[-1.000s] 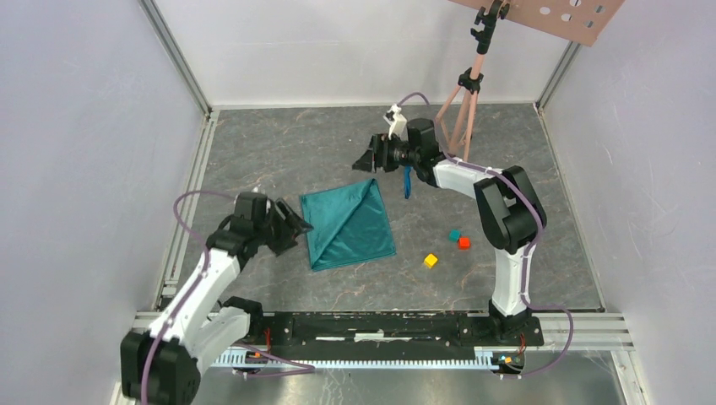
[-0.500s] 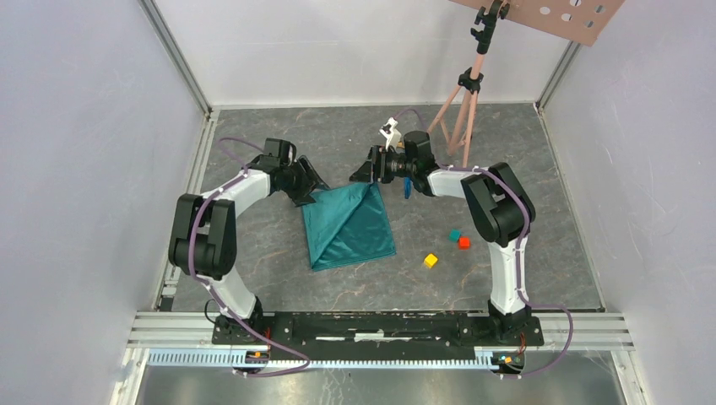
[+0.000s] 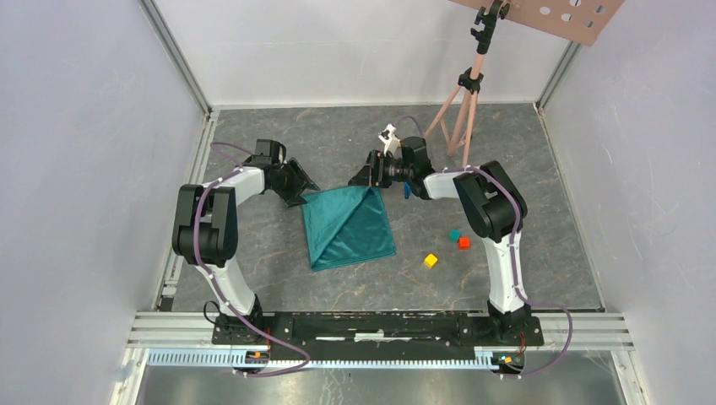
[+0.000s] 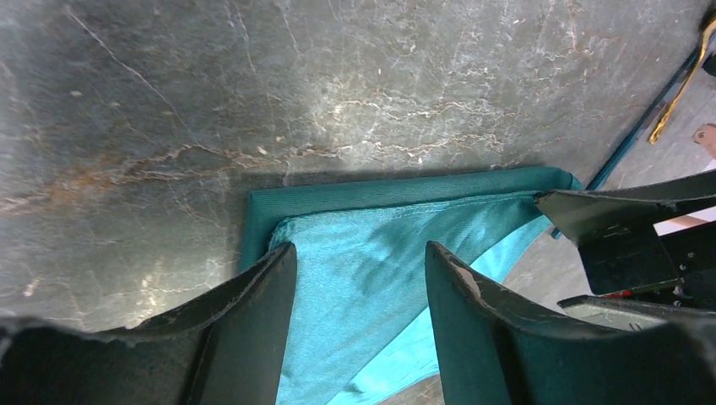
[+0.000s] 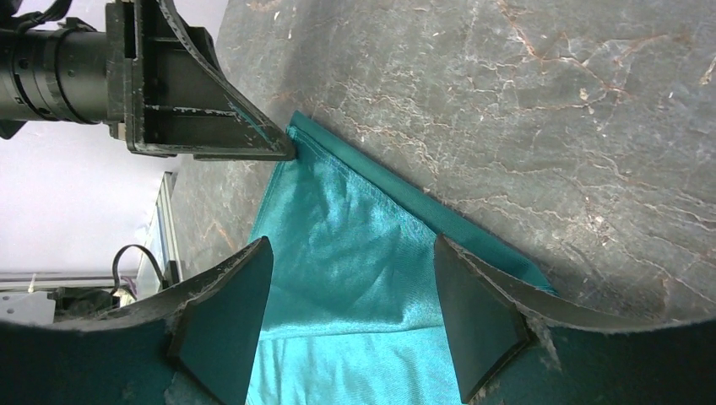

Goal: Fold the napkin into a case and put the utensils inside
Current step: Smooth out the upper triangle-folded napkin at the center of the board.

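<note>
— Near the middle of the table we see the napkin lying flat. It is folded over itself, with a crease running diagonally from its far right corner to its near left one.

— We agree. We also find both arms at its far edge. The left gripper is at the far left corner and the right gripper at the far right corner.

— From the left wrist we see that gripper's jaws spread apart, low over the cloth, with the corner's two layers showing between them. We cannot tell whether the tips touch the fabric.

— Our right wrist view shows the same: jaws held wide, the folded edge between them, no cloth pinched. The left gripper's tip shows across from it, right at the other corner.

— And the utensils?

— We see them on the table beyond the napkin's far right corner, by the right arm. The gold spoon and the blue stick lie close together, outside the cloth.

— From above we make out only a sliver of blue beside that arm.

— Right of the napkin, well apart from it, we see the teal cube and red cube just beside each other. The yellow cube sits nearer the bases.
</note>
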Controlling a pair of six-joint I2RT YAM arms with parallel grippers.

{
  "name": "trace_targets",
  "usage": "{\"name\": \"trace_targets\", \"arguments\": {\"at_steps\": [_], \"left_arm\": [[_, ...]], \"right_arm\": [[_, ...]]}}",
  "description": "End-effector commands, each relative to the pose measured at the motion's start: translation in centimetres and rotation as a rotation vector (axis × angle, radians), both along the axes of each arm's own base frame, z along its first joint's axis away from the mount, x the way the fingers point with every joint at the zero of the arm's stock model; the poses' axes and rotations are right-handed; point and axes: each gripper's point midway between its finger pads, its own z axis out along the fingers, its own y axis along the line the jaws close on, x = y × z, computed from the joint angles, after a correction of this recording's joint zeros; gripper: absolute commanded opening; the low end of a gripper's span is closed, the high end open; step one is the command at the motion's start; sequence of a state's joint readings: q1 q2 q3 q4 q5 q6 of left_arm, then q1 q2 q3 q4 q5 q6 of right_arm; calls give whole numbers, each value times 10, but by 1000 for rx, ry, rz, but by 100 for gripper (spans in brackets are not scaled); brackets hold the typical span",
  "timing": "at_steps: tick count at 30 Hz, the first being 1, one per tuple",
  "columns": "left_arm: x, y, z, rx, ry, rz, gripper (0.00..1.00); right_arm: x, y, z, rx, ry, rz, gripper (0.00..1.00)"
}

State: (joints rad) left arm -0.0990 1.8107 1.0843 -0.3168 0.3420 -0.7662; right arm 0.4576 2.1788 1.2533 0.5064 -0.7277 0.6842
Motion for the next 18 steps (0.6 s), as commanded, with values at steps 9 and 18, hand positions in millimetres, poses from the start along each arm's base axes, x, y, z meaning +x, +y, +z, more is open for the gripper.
{"name": "trace_targets", "arguments": {"at_steps": [9,18], "left_arm": [[4,22,-20,61,25,-7,62],[2,23,-22,64,35,-14,61]], "right_arm": [[25,-6,-17,-68,-58,-34,75],[53,-31,-4,-271,-155,-69,76]]}}
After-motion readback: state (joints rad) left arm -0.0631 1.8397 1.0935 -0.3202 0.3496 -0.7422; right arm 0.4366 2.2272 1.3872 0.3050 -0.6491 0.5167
